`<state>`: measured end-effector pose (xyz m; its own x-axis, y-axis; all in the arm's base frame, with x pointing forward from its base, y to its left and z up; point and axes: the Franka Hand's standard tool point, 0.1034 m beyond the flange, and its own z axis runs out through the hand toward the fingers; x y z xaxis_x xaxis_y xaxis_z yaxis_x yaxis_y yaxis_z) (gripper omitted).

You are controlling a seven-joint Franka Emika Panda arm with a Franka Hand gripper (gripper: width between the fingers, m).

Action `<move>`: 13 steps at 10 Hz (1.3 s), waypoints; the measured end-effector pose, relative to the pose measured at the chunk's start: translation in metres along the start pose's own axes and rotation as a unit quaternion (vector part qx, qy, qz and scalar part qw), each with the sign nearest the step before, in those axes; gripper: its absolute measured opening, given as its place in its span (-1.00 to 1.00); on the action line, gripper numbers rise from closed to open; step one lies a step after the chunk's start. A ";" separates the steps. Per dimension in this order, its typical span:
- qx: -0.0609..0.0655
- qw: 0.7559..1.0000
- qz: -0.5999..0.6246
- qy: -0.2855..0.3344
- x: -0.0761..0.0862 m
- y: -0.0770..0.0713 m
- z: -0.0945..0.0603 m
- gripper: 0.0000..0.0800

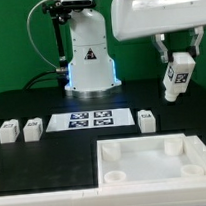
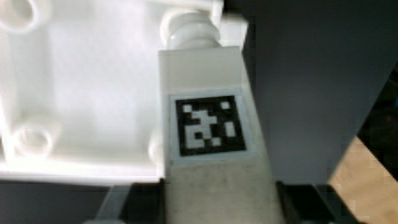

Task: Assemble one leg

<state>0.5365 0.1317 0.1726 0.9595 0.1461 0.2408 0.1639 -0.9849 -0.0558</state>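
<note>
The hand (image 1: 175,63) pinches one leg (image 1: 176,82), held clear of the surface (image 1: 31,102) over the panel (image 1: 146,160) at the exterior view's right. Three other legs (image 1: 34,127) stand near the marker board (image 1: 92,118).

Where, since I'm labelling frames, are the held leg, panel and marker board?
held leg (image 1: 176,77), exterior view, tagged face.
panel (image 1: 146,160), exterior view, flat middle.
marker board (image 1: 92,118), exterior view, centre.

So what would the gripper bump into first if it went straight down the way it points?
The gripper holds the leg, so that lands first: probably on the white panel, by a corner socket. Depth is unclear.
</note>
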 end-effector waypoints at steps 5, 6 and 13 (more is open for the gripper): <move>0.002 0.987 -0.035 0.158 0.075 0.040 0.002 -0.26; 0.002 0.987 -0.035 0.158 0.075 0.040 0.002 -0.26; 0.002 0.987 -0.035 0.158 0.075 0.040 0.002 -0.26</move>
<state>0.6152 0.1035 0.1861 0.8265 0.1760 0.5347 0.2280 -0.9731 -0.0320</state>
